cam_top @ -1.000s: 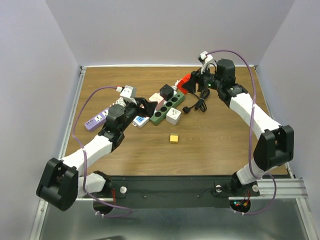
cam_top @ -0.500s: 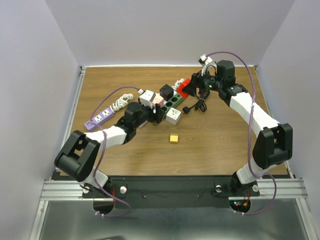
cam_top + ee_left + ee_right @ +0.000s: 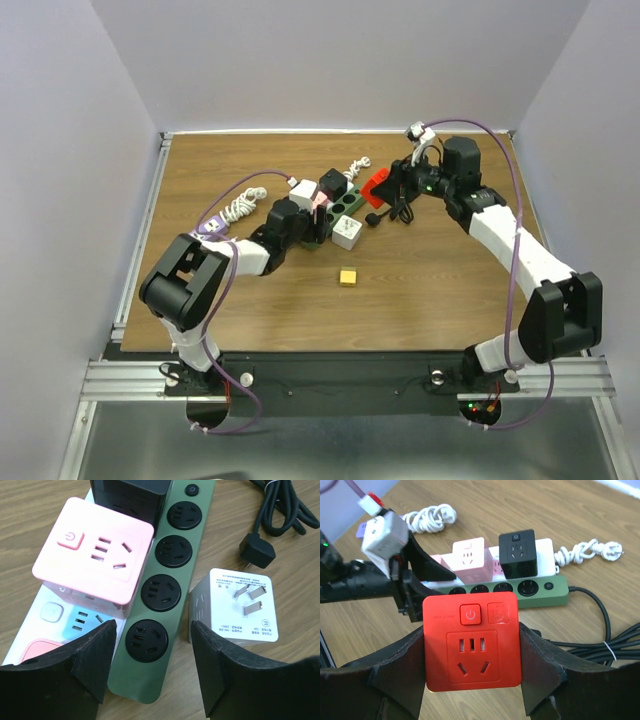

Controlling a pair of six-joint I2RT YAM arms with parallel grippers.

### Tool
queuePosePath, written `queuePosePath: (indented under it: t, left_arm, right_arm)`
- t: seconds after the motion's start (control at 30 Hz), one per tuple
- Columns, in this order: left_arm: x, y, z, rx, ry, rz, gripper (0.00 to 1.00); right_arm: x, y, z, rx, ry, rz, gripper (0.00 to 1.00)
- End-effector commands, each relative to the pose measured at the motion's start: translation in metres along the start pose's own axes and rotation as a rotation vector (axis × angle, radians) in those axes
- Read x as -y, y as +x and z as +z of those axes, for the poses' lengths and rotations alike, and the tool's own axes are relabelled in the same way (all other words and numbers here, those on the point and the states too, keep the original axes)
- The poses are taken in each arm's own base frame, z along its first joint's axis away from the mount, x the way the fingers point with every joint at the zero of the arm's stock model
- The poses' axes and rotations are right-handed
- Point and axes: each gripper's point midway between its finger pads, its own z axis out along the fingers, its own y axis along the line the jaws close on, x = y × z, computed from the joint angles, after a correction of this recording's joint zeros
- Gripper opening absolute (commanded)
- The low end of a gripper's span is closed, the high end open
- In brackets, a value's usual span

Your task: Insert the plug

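Between pale walls (image 3: 330, 60), wooden table (image 3: 430, 280), perhaps laminate

A green power strip (image 3: 167, 572); pink socket cube (image 3: 95, 555); red socket cube (image 3: 472, 640); white adapter (image 3: 235, 605).

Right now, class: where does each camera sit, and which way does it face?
Top external: above, behind the bases, facing down at the table; both arms show.
Left wrist: on the left arm, above the green power strip; left fingers show.
Right wrist: on the right arm, facing the red socket cube held in right fingers.
Shared: all see that strip.
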Motion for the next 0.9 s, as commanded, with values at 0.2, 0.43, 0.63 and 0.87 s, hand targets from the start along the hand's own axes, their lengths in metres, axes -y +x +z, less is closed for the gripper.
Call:
queuePosePath:
  t: [0.2, 0.43, 0.63, 0.87]
  left_arm:
    - [-0.002, -0.003, 0.005, 0.019, -0.004, -0.018, 0.67]
    - [-0.007, 0.022, 0.005, -0.035, -0.014, -0.035, 0.66]
    - [-0.009, 0.033, 0.005, -0.060, -0.020, -0.062, 0.66]
    - [-0.018, 0.041, -0.011, -0.048, -0.064, -0.076, 0.66]
  right_arm:
    - [-0.021, -0.051, -0.021, 0.182, -0.014, -0.097, 0.01]
    - [-0.019, -0.051, -0.021, 0.185, -0.004, -0.092, 0.01]
    - [-0.020, -0.049, -0.021, 0.183, -0.009, -0.085, 0.01]
    - [-0.024, -0.050, -0.021, 0.185, -0.028, -0.083, 0.01]
